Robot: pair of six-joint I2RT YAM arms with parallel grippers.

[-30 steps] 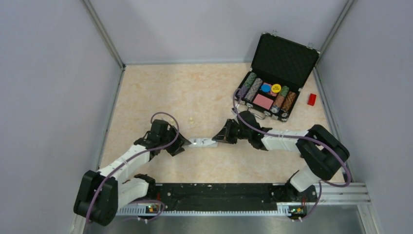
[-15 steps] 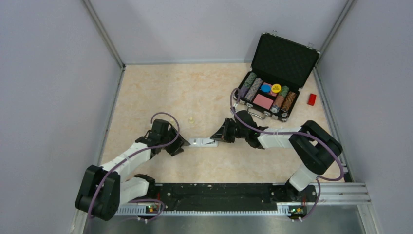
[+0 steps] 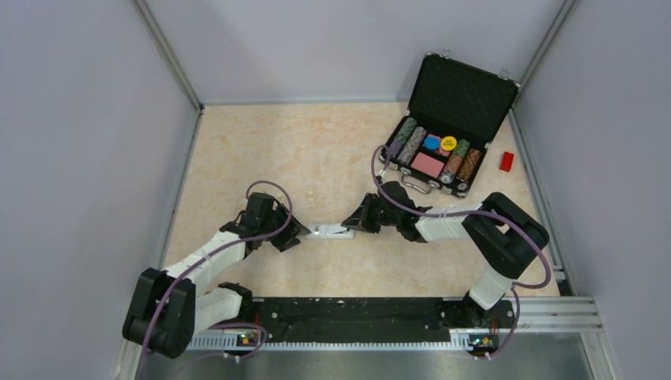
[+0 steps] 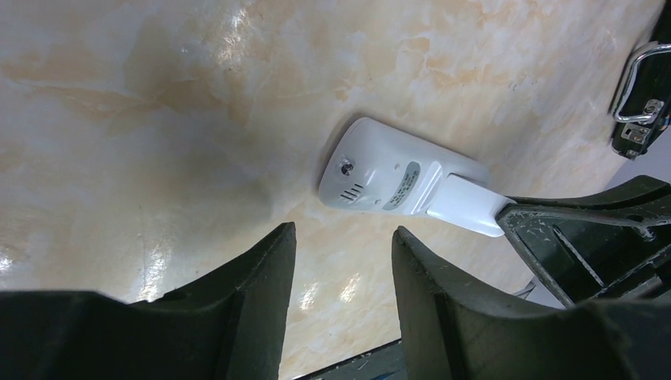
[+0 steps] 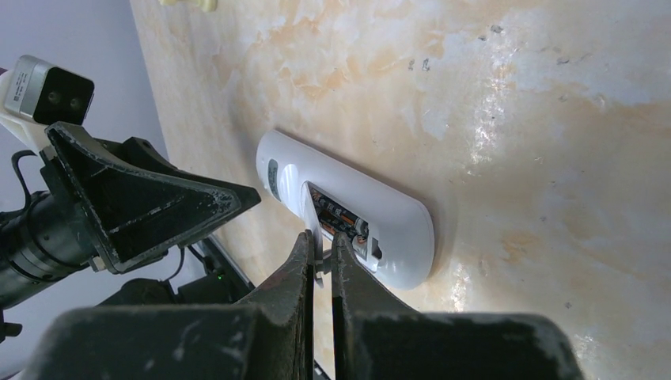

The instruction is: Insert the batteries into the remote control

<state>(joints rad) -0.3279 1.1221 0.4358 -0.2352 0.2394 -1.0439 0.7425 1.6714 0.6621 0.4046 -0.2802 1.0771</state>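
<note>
Right gripper (image 5: 320, 241): pinched tight, both fingers closed on the thin edge of the white cover piece (image 4: 467, 207), right at the remote's near side.
Left gripper (image 4: 342, 233): jaws standing apart, nothing between them, low over the table (image 3: 261, 150) and aimed at the rounded end of the remote.
Remote control (image 4: 380, 174): lying back-side up on the table, between the two grippers. The left one is just short of it, not touching.
Cover piece: in the left wrist view it runs from the remote's back out to the right gripper's fingers, one end over the remote. Whether it is seated in its track cannot be told.
Battery bay: open to the right wrist camera, a dark slot in the white back just ahead of the pinching fingers.
Batteries (image 5: 340, 219): down in that slot, dark with orange markings and a metallic end showing. Counting them from here is not possible.
Arms: both reach in low from the near edge and meet at the remote in the middle of the table.
Cream peg (image 3: 311, 194): loose on the table, just beyond the remote.
Poker chip case (image 3: 455, 99): far right corner, lid up, chips racked inside, well apart from the action.
Red block (image 3: 506, 161): just right of the case.
</note>
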